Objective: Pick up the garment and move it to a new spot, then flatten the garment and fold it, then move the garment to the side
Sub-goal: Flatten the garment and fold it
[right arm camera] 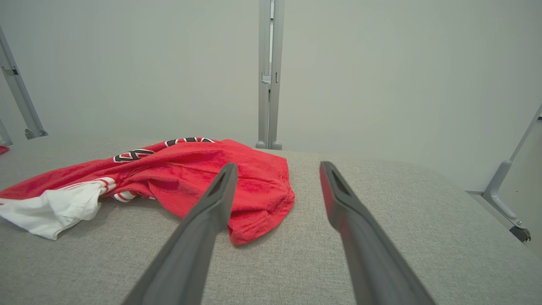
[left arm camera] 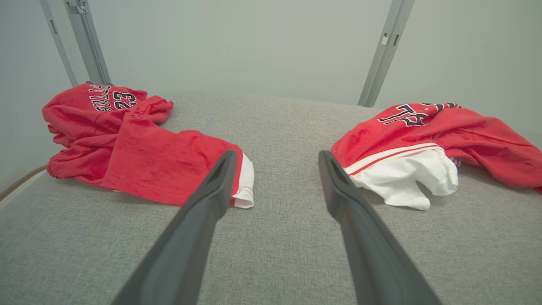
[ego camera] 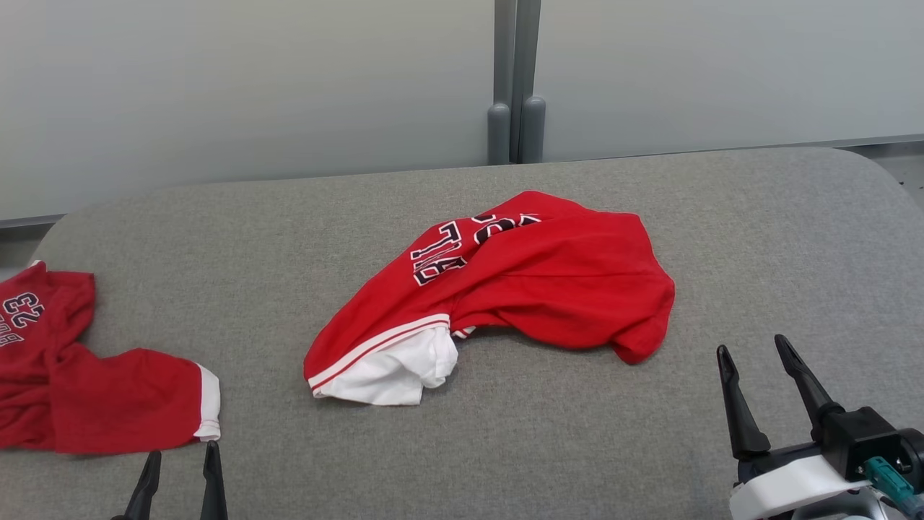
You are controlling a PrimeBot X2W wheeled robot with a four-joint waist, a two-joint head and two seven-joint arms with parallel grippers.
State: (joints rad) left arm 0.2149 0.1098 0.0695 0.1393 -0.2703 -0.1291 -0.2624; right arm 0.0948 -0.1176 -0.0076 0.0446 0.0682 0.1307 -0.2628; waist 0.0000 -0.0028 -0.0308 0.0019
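Grey worktop (ego camera: pixel 505 448) beneath garment (ego camera: pixel 548 282), crumpled mid-surface, long axis slanting front-left to back-right. Front-right of garment, near: right pincer (ego camera: pixel 751 345), gaping, empty, likely the closer reach. Front-left of garment, farther off: left pincer (ego camera: pixel 182 452), gaping, empty.

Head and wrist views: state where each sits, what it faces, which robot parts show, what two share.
Head view: on the head, facing down at the table, middle garment, side garment; left gripper, right gripper, open.
Left wrist view: left wrist, facing between both garments; own fingers.
Right wrist view: right wrist, facing the middle garment; own fingers.
Shared: all three show the middle garment.
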